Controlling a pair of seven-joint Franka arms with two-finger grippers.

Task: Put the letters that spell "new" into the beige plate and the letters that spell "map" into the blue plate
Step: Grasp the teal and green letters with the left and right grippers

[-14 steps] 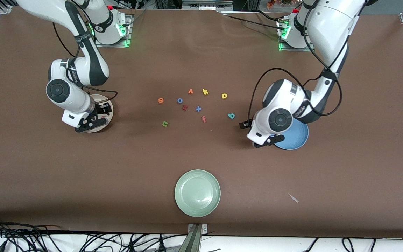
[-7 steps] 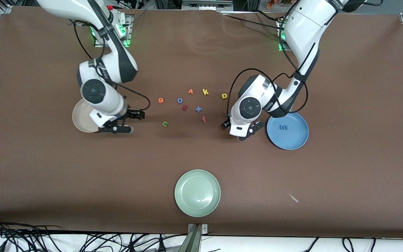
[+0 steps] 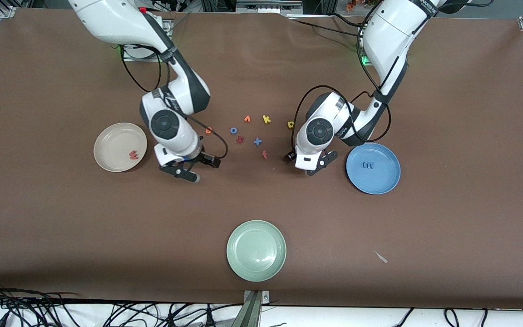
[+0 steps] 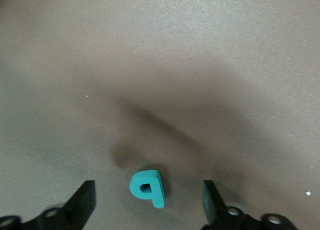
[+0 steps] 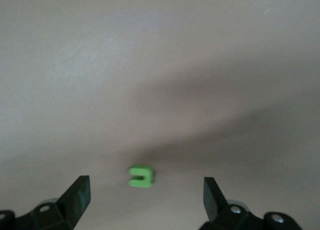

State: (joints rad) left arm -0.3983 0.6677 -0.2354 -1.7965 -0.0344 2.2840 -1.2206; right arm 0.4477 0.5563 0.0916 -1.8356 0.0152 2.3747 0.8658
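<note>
**Both tools hanging over letters, one letter in each plate**

My left tool [image 3: 312,167] is over the table [image 3: 447,91], between the loose letters and the blue plate [image 3: 373,168]. Its wrist view has the teal p [image 4: 148,187] lying flat on the table between the two fingers [image 4: 84,202], which stand wide apart and touch nothing. Nothing's held.

My right tool [image 3: 184,170] is over the table between the beige plate [image 3: 120,146] and the letter cluster. Its fingers [image 5: 77,195] are spread wide too, and the green n [image 5: 141,175] lies on the table between them, untouched. Neither of those two letters shows in the front view; the wrists hide them.

Where the rest sits:
- pinkish-red w [image 3: 133,155] in the beige plate, toward the rim nearer my right tool
- blue m [image 3: 368,165] in the blue plate, about the middle
- orange e [image 3: 208,131] on the table, partly tucked under my right arm
- yellow looped letter [image 3: 291,124] on the table just beside my left wrist
- blue o [image 3: 233,130], orange v [image 3: 247,119], yellow k [image 3: 266,119], red f [image 3: 264,155], a blue cross shape [image 3: 257,141] and a dark red letter [image 3: 239,139] clustered mid-table between my arms
- pale green plate [image 3: 256,250] well apart from everything, nearest the front camera
</note>
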